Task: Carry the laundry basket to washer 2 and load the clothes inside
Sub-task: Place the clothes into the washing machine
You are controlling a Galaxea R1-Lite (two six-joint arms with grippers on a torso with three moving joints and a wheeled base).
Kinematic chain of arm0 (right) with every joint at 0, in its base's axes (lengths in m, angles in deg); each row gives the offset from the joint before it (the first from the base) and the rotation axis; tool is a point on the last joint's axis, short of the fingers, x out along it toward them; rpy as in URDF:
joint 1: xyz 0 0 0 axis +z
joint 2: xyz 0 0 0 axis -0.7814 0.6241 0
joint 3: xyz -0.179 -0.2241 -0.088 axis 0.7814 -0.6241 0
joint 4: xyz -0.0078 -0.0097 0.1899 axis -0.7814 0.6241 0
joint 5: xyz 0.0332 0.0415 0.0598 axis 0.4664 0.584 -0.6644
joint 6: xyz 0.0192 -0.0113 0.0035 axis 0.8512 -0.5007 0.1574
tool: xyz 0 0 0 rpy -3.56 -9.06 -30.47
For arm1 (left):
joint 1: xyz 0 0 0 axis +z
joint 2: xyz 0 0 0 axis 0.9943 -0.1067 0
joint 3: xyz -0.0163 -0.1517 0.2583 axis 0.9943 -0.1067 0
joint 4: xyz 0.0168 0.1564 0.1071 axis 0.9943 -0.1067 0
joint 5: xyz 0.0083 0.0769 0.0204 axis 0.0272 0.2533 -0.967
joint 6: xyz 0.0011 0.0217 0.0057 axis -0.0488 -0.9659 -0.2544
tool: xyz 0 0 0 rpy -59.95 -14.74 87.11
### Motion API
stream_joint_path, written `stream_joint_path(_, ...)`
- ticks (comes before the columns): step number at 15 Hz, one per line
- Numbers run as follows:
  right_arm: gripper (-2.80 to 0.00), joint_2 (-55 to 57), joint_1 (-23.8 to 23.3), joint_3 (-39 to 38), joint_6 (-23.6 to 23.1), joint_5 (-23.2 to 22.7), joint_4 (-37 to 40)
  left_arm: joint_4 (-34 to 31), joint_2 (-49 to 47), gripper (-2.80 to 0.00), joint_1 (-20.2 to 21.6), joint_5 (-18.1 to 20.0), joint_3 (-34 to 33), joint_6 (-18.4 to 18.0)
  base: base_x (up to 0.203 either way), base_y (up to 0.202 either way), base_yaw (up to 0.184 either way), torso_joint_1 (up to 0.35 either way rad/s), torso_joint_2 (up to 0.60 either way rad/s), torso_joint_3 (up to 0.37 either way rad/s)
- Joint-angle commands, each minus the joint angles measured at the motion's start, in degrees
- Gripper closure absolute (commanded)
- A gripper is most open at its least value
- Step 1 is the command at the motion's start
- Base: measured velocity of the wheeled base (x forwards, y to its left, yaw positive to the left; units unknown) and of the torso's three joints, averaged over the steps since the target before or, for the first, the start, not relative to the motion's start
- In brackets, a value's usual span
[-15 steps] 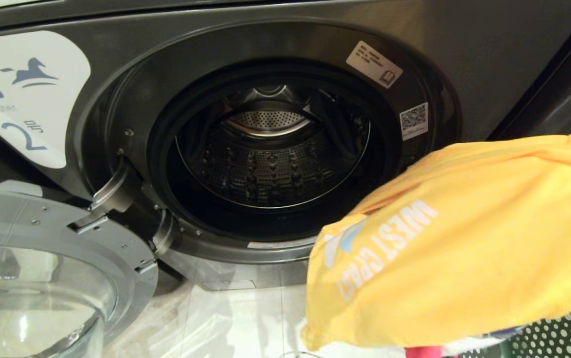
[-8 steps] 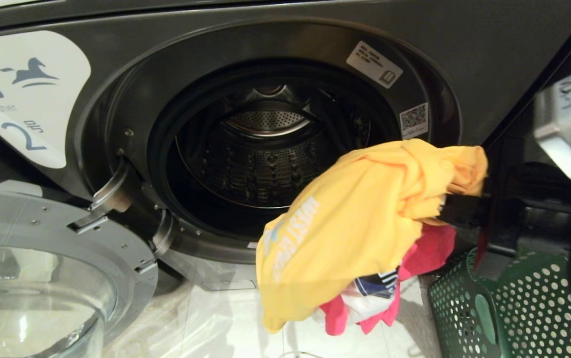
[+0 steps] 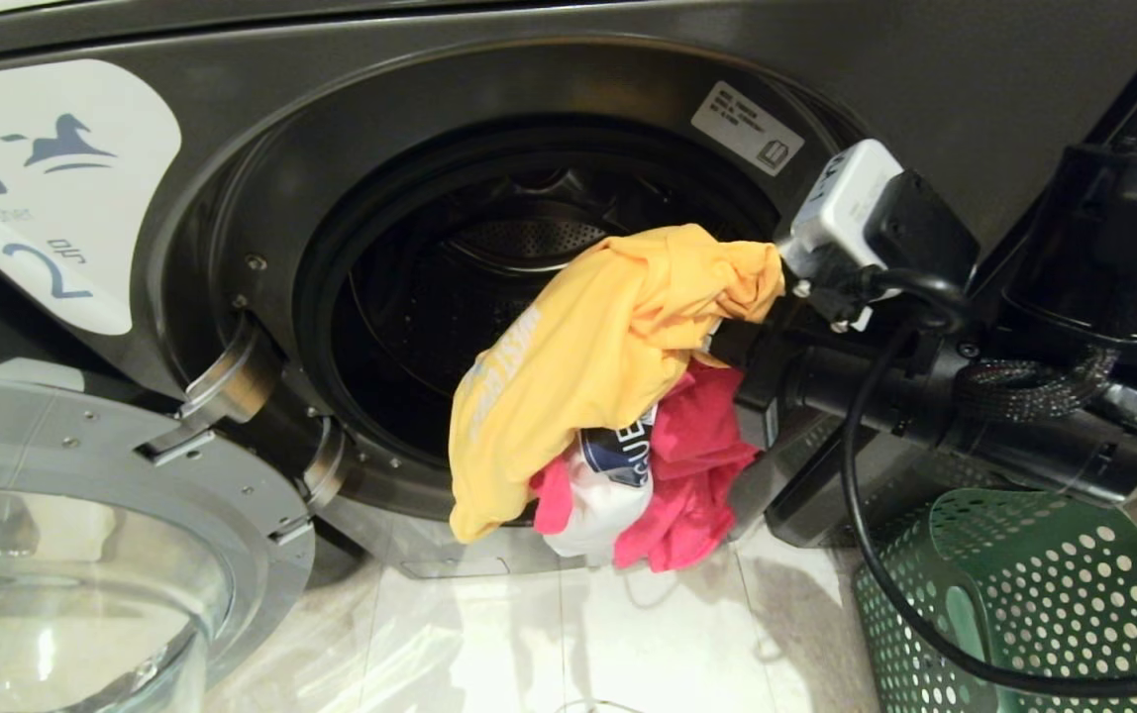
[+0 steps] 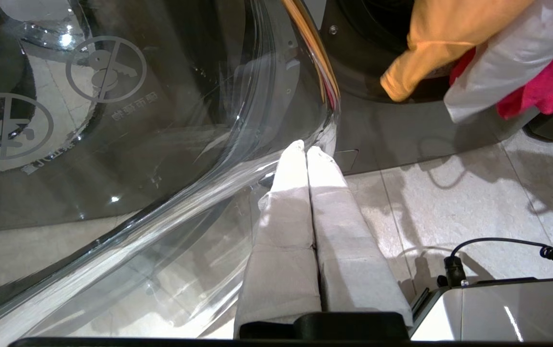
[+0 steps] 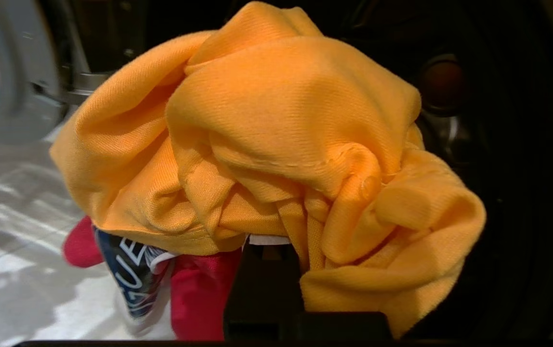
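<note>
The clothes (image 3: 608,386), a yellow, pink and white bundle, hang at the open mouth of washer 2 (image 3: 529,297), clenched in the right pincer (image 3: 727,342). The laundry basket (image 3: 1034,594) stands on the floor (image 3: 549,644) to the right. The left pincer (image 4: 305,152) is clenched empty beside the glass door (image 4: 137,144).

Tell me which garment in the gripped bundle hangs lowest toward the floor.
The pink-red garment: in the head view its hem drops just below the yellow one and the white cloth, all held by the right gripper.

Laundromat, numbered washer (image 3: 529,297), tiled floor (image 3: 549,644)
</note>
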Motion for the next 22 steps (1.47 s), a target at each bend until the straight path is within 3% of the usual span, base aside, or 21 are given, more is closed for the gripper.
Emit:
stream_joint_path(1,0.0,2.9,0.16,-0.32,-2.04,1.95,-3.33,0.0,-0.07,0.0,0.0,0.01,0.0,-0.09,0.0,0.0,0.0,0.0,0.0,0.0)
stream_joint_path(7,0.0,10.16,3.1,-3.23,-3.69,3.65,-9.86,0.0,-0.07,0.0,0.0,0.01,0.0,0.0,0.0,0.0,0.0,0.0,0.0,0.0)
stream_joint_path(9,0.0,13.48,4.5,-1.85,-3.62,6.9,-10.69,0.0,-0.07,0.0,0.0,0.01,0.0,-0.09,0.0,0.0,0.0,0.0,0.0,0.0)
stream_joint_path(11,0.0,17.56,5.82,3.64,-2.3,13.79,-10.96,0.0,-0.07,0.0,0.0,0.01,0.0,0.0,0.0,0.0,0.0,0.0,0.0,0.0)
stream_joint_path(15,0.0,27.46,7.69,17.72,7.68,26.91,-10.6,0.0,-0.07,0.0,0.0,0.01,0.0,0.0,0.0,0.0,0.0,0.0,0.0,0.0)
stream_joint_path(18,0.0,32.68,7.59,22.98,13.04,28.91,-10.19,0.0,-0.07,0.0,0.0,0.01,0.0,0.0,0.0,0.0,0.0,0.0,0.0,0.0)
stream_joint_path(22,0.0,38.84,4.76,33.2,13.7,29.45,-9.25,0.0,-0.07,0.0,0.0,0.01,0.0,-0.04,0.0,0.0,0.0,0.0,0.0,0.0)
